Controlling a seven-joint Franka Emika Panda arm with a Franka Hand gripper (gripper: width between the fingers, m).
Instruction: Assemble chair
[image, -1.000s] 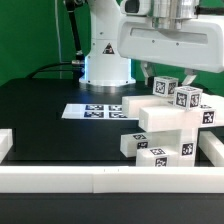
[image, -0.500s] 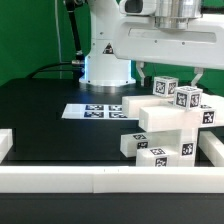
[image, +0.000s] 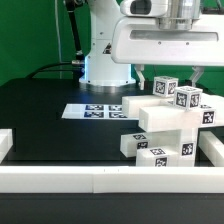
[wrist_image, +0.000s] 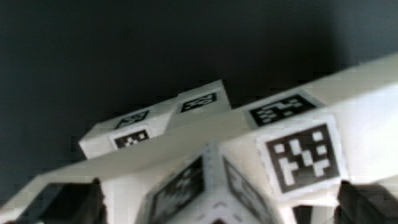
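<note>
I am hovering over the chair (image: 168, 122), my fingers (image: 167, 72) spread wide and gripping nothing. The chair's white blocks are sitting stacked at the right of the black desk (image: 60, 135), pressed toward the white rail (image: 100, 180), probably so it stays braced. The marker board (image: 95, 111) is lying flat farther back, to the left.

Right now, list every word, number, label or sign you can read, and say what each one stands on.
No readable words or numbers anywhere.
Chunky matte white plastic chair parts: black-and-white square tags, patterns only.
Thin flat white marker board: tags, patterns only.
White robot base: small dark triangular mark, too small to read.
</note>
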